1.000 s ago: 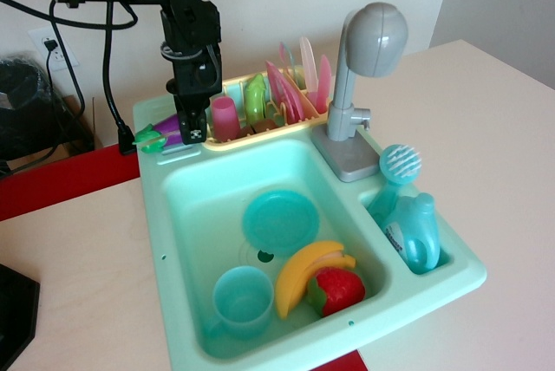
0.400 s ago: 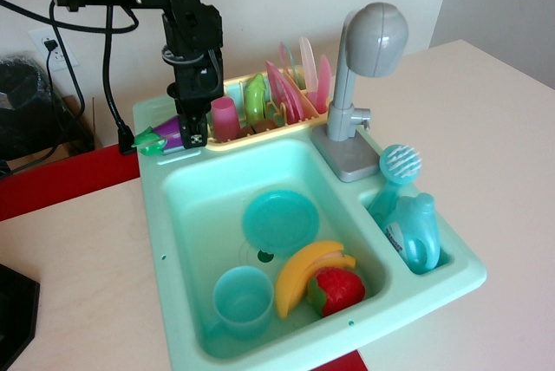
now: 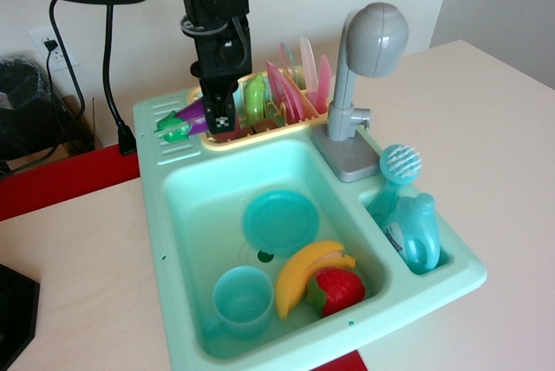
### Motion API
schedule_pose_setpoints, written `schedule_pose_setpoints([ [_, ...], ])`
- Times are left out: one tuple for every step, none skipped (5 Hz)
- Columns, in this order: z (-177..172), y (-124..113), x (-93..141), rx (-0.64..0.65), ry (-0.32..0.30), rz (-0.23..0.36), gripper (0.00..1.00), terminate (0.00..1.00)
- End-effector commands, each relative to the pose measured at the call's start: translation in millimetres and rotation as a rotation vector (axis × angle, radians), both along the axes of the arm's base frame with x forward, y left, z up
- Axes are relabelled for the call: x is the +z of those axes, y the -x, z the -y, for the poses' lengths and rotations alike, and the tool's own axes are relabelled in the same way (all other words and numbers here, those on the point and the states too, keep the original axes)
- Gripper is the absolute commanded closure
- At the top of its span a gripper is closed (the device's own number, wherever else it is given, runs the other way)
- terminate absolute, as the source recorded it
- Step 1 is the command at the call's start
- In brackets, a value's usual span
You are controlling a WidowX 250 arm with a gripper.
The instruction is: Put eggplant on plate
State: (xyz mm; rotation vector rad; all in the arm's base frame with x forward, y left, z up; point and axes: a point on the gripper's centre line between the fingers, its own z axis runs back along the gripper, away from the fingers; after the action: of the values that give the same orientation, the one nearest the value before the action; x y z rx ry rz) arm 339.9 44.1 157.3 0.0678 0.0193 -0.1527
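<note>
Single view, from above the toy sink (image 3: 173, 241). The gripper (image 3: 218, 118) hangs over the sink's back left corner, clamped on the eggplant (image 3: 184, 120), which is lifted above the ledge, its green cap pointing left, next to the yellow rack (image 3: 260, 131). The plate (image 3: 279, 221) lies flat in the basin, well apart from the eggplant. Nearer the front lie a cup (image 3: 243, 298), a banana (image 3: 308, 272) and a strawberry (image 3: 336, 290), the last two touching. A blue bottle (image 3: 414, 232) stands in the right compartment; its label is too small to read.
</note>
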Motion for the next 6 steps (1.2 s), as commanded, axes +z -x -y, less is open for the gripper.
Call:
schedule_pose_setpoints([
  [15,-19,17,-0.009,0.02,0.061,1.0,0.0],
  [36,-28,7,-0.041,0.047,0.048,1.0,0.0],
  [59,-30,-4,-0.071,0.052,0.029,1.0,0.0],
  [72,-29,-21,-0.085,0.056,0.005,1.0,0.0],
  [81,-28,-39,-0.086,0.052,-0.017,1.0,0.0],
  [74,-26,-52,-0.085,0.034,-0.026,1.0,0.0],
])
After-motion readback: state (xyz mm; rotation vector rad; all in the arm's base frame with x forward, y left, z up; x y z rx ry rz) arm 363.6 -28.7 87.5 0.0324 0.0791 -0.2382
